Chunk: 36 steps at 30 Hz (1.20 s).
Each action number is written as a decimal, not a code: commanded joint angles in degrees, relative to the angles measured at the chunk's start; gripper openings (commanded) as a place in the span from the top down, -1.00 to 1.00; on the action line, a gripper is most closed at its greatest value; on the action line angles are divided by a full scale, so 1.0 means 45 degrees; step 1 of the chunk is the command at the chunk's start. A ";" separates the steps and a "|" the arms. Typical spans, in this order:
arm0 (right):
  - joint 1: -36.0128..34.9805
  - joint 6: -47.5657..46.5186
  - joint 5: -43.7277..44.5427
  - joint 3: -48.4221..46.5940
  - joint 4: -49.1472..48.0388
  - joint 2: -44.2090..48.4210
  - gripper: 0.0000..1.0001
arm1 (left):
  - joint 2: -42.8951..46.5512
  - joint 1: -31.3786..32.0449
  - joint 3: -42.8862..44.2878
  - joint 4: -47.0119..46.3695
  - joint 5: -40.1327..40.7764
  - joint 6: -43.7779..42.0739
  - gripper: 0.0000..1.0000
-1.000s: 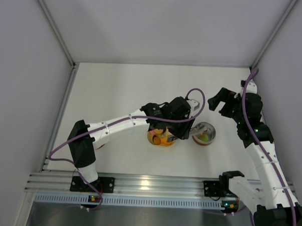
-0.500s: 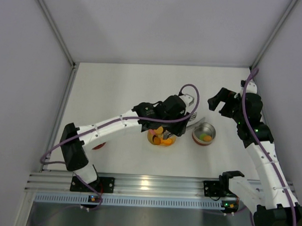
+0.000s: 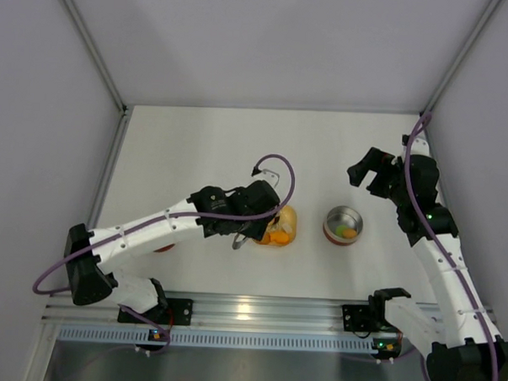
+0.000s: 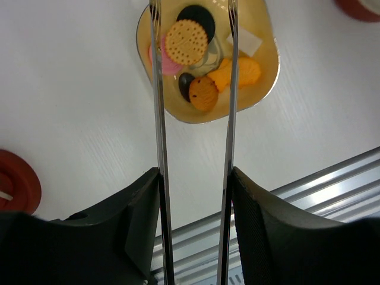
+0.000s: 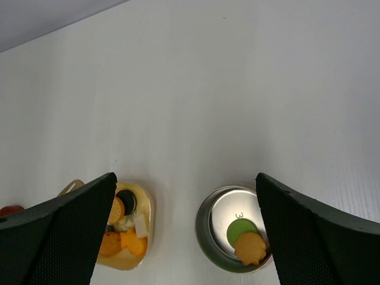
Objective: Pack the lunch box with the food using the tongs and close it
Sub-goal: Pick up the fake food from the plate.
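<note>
My left gripper (image 4: pixel 194 178) is shut on the silver tongs (image 4: pixel 158 119), one finger pressing each arm. The tongs' arms stand apart and reach over the yellow dish (image 4: pixel 264 77), with nothing seen between them. The dish holds several pieces of food (image 4: pixel 186 41): biscuits in tan, orange, pink and dark brown. In the top view the left gripper (image 3: pixel 251 220) hangs at the dish's (image 3: pixel 288 217) left side. The steel lunch box (image 3: pixel 344 222) stands to the right with a green and an orange piece (image 5: pixel 249 246) inside. My right gripper (image 5: pixel 187 237) is open, high above both containers.
The red lid (image 4: pixel 18 181) lies on the table left of the dish, partly under the left arm (image 3: pixel 163 246). An aluminium rail (image 3: pixel 249 313) runs along the near edge. Grey walls close in the table on three sides.
The left arm has swung left, carrying the tongs from over the lunch box back to the yellow dish, and the tongs' arms have spread wider. The right arm has barely moved.
</note>
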State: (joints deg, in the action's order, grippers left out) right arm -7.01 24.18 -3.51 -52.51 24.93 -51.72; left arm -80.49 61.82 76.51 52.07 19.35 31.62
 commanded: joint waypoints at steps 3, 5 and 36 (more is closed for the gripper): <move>0.0014 0.0055 -0.0217 -0.0108 -0.0422 -0.0068 -0.99 | 0.0464 0.0051 -0.0595 0.0674 0.0952 0.0786 -0.08; 0.0014 0.0055 -0.0217 -0.0108 -0.0422 -0.0068 -0.99 | 0.0464 0.0051 -0.0771 0.0752 0.1050 0.0903 -0.08; 0.0014 0.0036 -0.0177 0.0165 -0.0423 0.0088 -0.99 | -0.0551 0.0070 -0.1475 -0.0419 -0.0140 0.0377 -0.08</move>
State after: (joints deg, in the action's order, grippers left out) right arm -6.98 24.23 -4.19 -51.75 24.88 -52.16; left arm -82.74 61.87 70.30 52.90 18.87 34.13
